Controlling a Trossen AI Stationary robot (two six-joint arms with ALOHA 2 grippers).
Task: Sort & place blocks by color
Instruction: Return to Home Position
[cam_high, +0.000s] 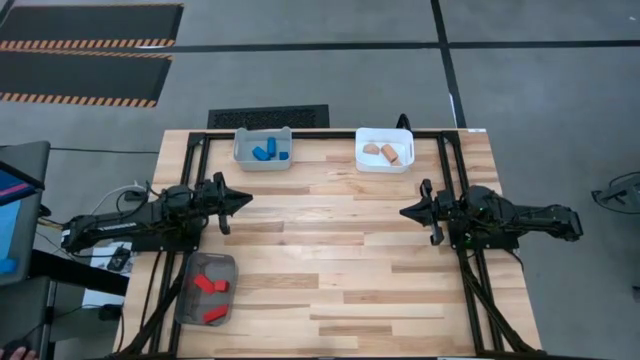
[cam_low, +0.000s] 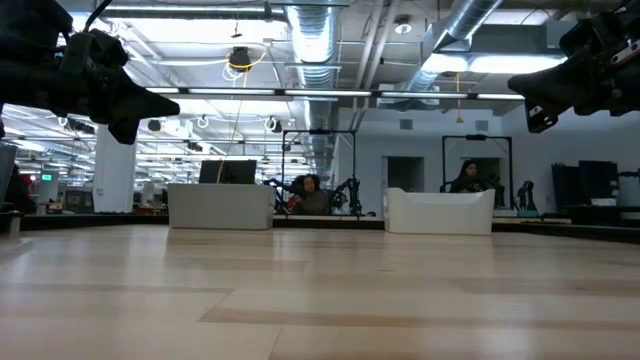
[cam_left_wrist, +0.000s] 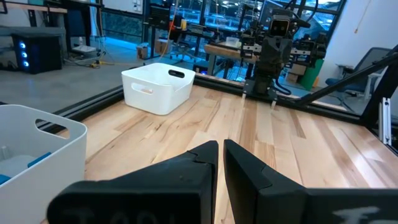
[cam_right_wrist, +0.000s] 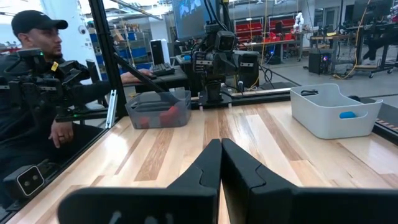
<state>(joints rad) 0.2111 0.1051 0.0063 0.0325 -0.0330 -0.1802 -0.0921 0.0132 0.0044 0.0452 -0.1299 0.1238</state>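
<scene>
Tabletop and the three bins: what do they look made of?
Tabletop: butcher-block wood, light finish; grain and plank seams show. White bin and grey bin: likely moulded plastic, smooth matte walls, cut-out handles. Dark bin: red blocks show through its walls; mesh or tinted plastic, cannot tell.

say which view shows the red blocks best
High view: it looks straight down into the dark bin onto the red blocks. The right wrist view shows them only through its wall; the others miss them.
</scene>
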